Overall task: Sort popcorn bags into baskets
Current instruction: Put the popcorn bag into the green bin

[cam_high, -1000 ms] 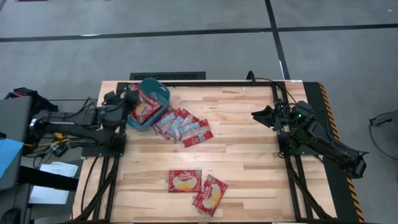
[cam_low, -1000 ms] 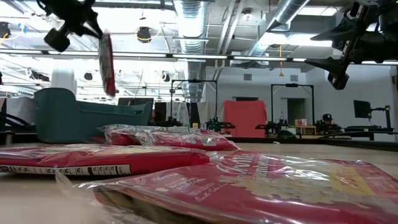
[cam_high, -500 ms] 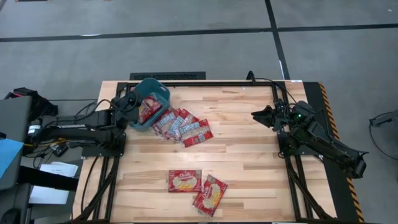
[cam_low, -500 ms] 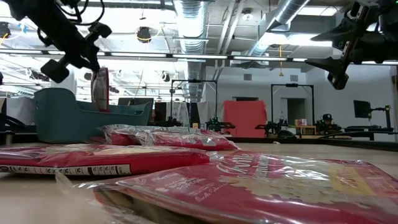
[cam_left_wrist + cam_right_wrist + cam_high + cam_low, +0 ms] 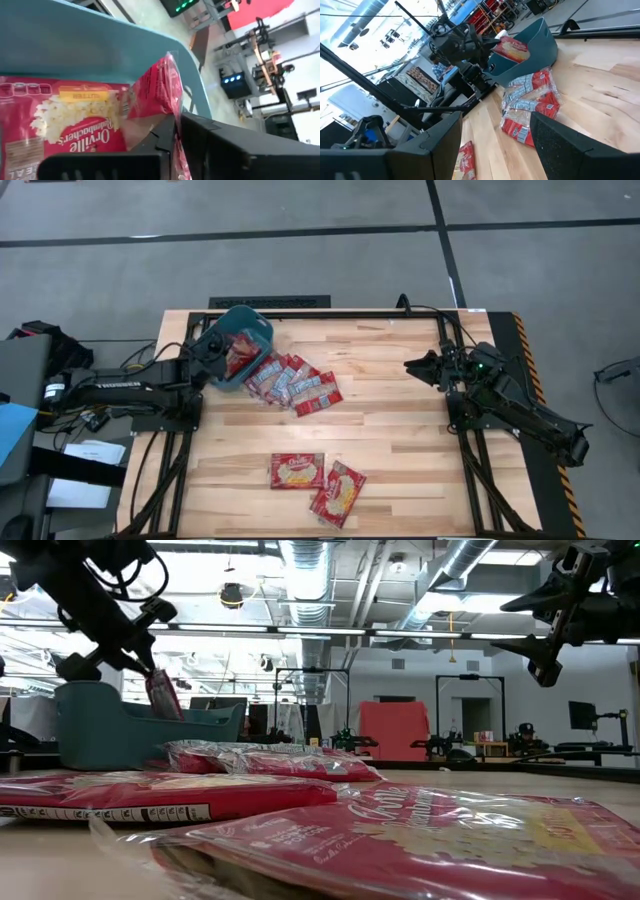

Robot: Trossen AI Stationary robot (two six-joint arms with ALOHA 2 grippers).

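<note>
Red plastic film is pinched between the fingers of the left claw (image 5: 175,135), which grips one popcorn bag (image 5: 155,90) by its edge right over the teal bin (image 5: 243,340). In the low view that bag (image 5: 163,695) hangs tilted, its lower end already below the bin's rim (image 5: 120,725), so its long axis runs steeply down into the bin rather than flat across it. The bin sits directly under the claw; as I judge it, the coming move turns only on letting go, with no sideways travel needed. Another bag (image 5: 65,120) lies flat on the bin floor just beside the held one, label up, and the held bag may come to rest on it or lean on the wall; I cannot tell whether they touch yet.

A fanned heap of bags (image 5: 295,383) lies on the worktop (image 5: 400,430) against the bin's near side, close to the left arm. Two more bags (image 5: 318,480) lie apart toward the front edge, roughly midway between the arms.

The right claw (image 5: 412,364) waits raised at the far right, fingers spread and holding nothing, well away from every bag.
</note>
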